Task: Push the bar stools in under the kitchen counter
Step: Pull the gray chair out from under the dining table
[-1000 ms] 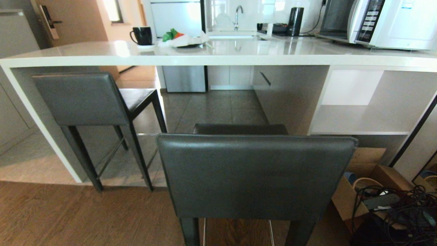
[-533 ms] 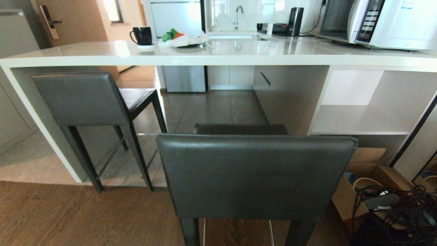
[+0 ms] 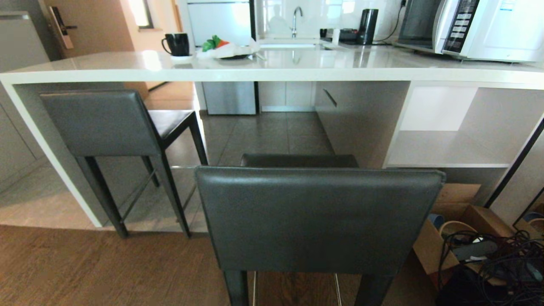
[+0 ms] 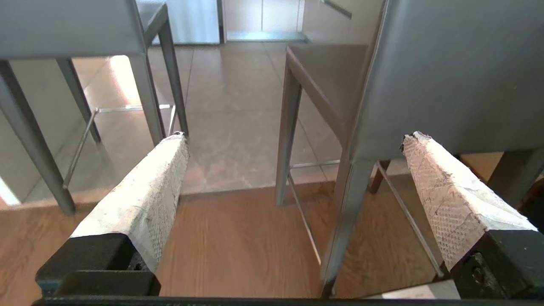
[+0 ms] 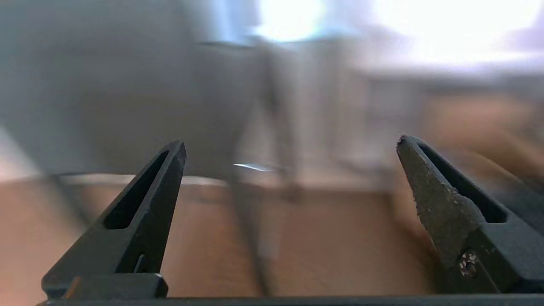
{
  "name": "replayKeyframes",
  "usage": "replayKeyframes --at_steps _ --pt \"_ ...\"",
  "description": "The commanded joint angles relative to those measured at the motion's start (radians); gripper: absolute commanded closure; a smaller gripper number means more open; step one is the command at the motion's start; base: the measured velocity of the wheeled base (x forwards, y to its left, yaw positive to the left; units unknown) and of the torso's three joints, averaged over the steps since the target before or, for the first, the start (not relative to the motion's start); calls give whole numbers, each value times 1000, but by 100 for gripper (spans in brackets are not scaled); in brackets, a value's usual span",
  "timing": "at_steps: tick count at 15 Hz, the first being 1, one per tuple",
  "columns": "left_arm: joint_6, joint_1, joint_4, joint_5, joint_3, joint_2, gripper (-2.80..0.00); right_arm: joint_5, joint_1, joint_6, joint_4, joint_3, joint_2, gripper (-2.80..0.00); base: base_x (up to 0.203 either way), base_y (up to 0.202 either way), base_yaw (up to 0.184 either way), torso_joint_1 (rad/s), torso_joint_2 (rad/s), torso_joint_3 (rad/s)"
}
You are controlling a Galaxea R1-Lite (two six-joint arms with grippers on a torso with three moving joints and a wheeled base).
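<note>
Likely rigid, top-heavy, prone to tipping: push low on backrest. Two bar stools: left stool tucked at the counter edge, near stool well out from it. Left gripper and right gripper both spread, empty, low behind near stool.

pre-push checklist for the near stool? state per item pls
1. Near dark grey leather bar stool facing the white stone kitchen counter: ok.
2. Tiled floor under the counter, ahead of the near stool, free: ok.
3. Far dark grey leather stool tucked under the counter: not ok, backrest at the edge.
4. Left gripper open, empty: ok.
5. Right gripper open, empty: ok.
6. Either gripper touching the near stool: cannot tell.
</note>
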Motion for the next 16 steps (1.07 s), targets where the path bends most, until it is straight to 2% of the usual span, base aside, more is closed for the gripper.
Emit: replayKeyframes --at_steps 1,2,3,7,9,10,11,13,16 --pt "2 1 1 47 37 1 -280 -117 0 -11 -23 66 -1 -280 0 0 0 0 0 0" --pt "17 1 1 117 54 1 -280 -116 0 -26 -28 84 -1 -280 0 0 0 0 0 0" --pt "37 1 2 152 72 1 -280 -117 0 -55 -33 112 -1 -280 0 0 0 0 0 0" --pt "43 1 2 154 72 1 -280 -79 0 -148 -119 185 -1 -280 0 0 0 0 0 0" --pt "58 1 1 193 78 1 -280 -82 0 -123 -119 185 -1 -280 0 0 0 0 0 0" --pt "64 1 -1 249 94 1 -280 -84 0 -102 -121 185 -1 -280 0 0 0 0 0 0" --pt "73 1 -7 237 96 1 -280 -84 0 -102 -121 185 -1 -280 0 0 0 0 0 0" --pt "137 2 9 230 97 1 -280 -84 0 -103 -121 185 -1 -280 0 0 0 0 0 0" --pt "122 1 12 219 97 1 -280 -84 0 -96 -123 185 1 -280 0 0 0 0 0 0"
